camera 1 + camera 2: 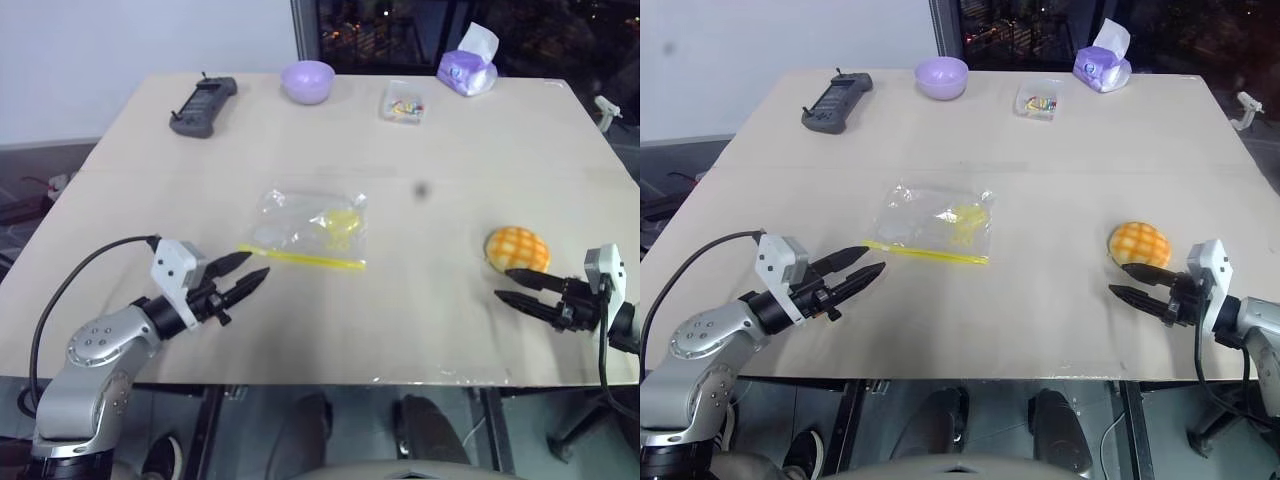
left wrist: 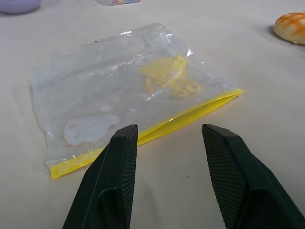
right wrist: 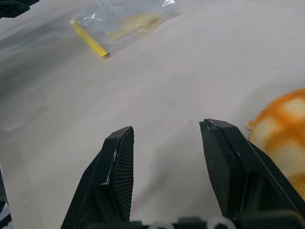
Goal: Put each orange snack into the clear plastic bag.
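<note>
Orange snack and clear bag are pictured apart on a pale table (image 1: 450, 330). At lower left, the left gripper (image 1: 255, 272) is held with fingers spread and empty, just short of the bag's (image 1: 310, 228) yellow strip at frame centre. At right, the bun (image 1: 517, 249) is seen just beyond the right gripper (image 1: 512, 284), also parted and empty. The bun is judged light and soft, best pinched gently across its sides. The bag's mouth cannot be made out as open or sealed.
</note>
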